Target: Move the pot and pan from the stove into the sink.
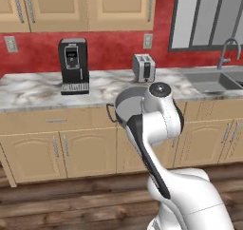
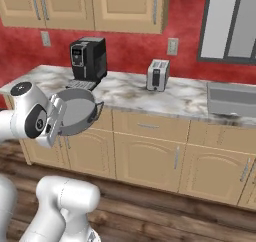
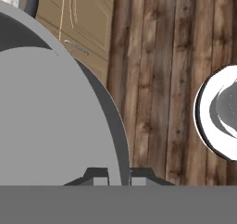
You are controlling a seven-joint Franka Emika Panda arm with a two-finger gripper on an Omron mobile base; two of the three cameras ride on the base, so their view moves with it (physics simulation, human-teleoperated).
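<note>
Pot count: one pot [image 2: 75, 111] is showing, grey, roughly upright, hanging in the air in front of the counter [image 2: 130, 93], below and in front of the coffee machine [image 2: 87, 61].
Gripper: the gripper [image 3: 119, 177] is pinching the pot's rim; in the hand view one fingertip is sitting on each side of the wall.
Sink count: one sink [image 1: 211, 80] is lying at the far right of the counter, well apart from the pot, with the faucet [image 1: 228, 51] rising behind it.
Counter items: one coffee machine and one toaster [image 1: 143, 67] are standing on the counter behind the pot.
Left base view: the arm is hiding most of the pot [image 1: 124, 103]; one loop handle is poking out left.
Right base view: the pot's open inside is facing up toward the camera.
Hand view: the pot wall [image 3: 51, 116] is looming over plank floor [image 3: 162, 79] and cabinet doors [image 3: 83, 28].
</note>
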